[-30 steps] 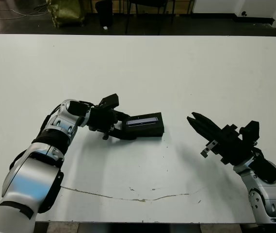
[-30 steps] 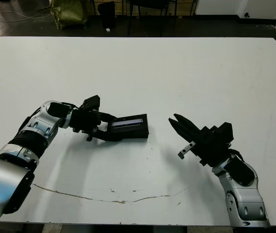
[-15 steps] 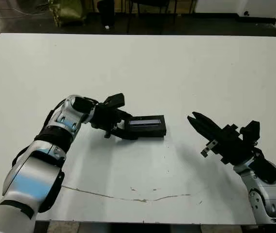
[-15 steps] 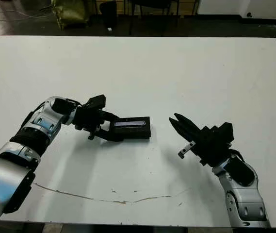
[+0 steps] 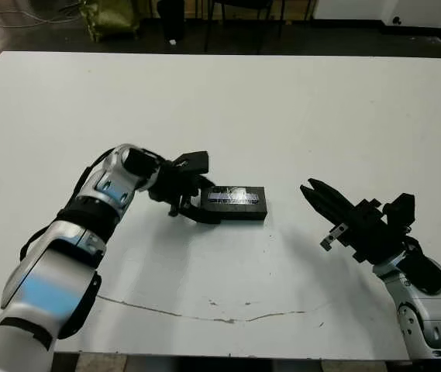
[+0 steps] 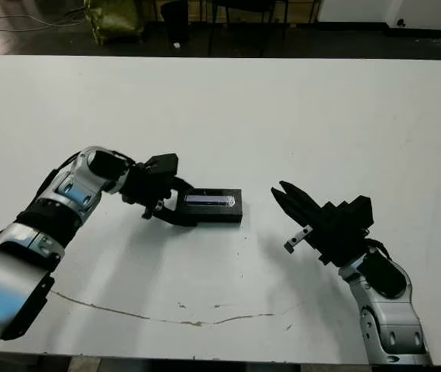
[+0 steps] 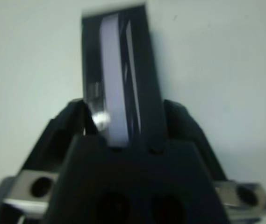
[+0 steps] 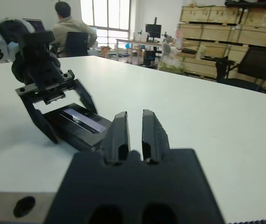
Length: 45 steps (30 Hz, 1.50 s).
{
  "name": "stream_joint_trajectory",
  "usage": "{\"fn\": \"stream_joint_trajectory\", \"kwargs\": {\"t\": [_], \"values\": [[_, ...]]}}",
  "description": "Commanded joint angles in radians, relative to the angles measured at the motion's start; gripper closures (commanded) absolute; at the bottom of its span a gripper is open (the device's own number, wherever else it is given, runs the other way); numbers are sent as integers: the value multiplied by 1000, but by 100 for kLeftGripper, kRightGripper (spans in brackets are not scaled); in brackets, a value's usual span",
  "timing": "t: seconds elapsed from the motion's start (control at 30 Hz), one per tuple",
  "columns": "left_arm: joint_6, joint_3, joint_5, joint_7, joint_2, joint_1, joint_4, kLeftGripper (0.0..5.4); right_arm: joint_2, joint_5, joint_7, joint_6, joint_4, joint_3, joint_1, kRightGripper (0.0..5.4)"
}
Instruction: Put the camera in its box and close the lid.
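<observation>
My right gripper (image 5: 315, 195) hovers nearest me, fingers pressed together on nothing, pointing past the lid (image 5: 236, 199). The lid lies flat mid-table, long axis left to right, pale strip (image 6: 208, 199) up. My left gripper (image 5: 198, 207) straddles its left end, fingers spread.

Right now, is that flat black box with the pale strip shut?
Shut: the lid with its pale strip lies flat on top; no white lining shows.

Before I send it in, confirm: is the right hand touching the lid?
No. The right hand hovers apart from the lid, with bare table between.
</observation>
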Motion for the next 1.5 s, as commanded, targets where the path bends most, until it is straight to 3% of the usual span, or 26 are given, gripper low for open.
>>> {"fn": "stream_joint_trajectory", "kwargs": {"t": [0.03, 0.17, 0.37, 0.6, 0.9, 1.33, 1.5], "values": [[-11, -25, 29, -4, 14, -1, 19, 102, -3, 3, 8, 2, 8, 1, 12, 540], [-54, -28, 39, 20, 24, 10, 27, 6, -2, 21, 20, 13, 16, -1, 8, 540], [-119, -21, 41, 55, 33, 29, 40, 3, 1, 23, 30, -2, 35, -2, 5, 540], [-103, -5, 30, 84, 43, 44, 15, 3, 6, 46, 48, 7, 44, -5, 2, 540], [-73, 79, -78, 77, 81, 99, -142, 3, 3, 14, 26, -8, 33, -2, 9, 540], [19, 142, -281, -164, 215, 126, -322, 3, 2, 6, 13, 15, 13, -2, 12, 540], [137, 222, -359, -17, 192, 233, -436, 3, 4, -2, 6, 15, 8, 3, 13, 540]]}}
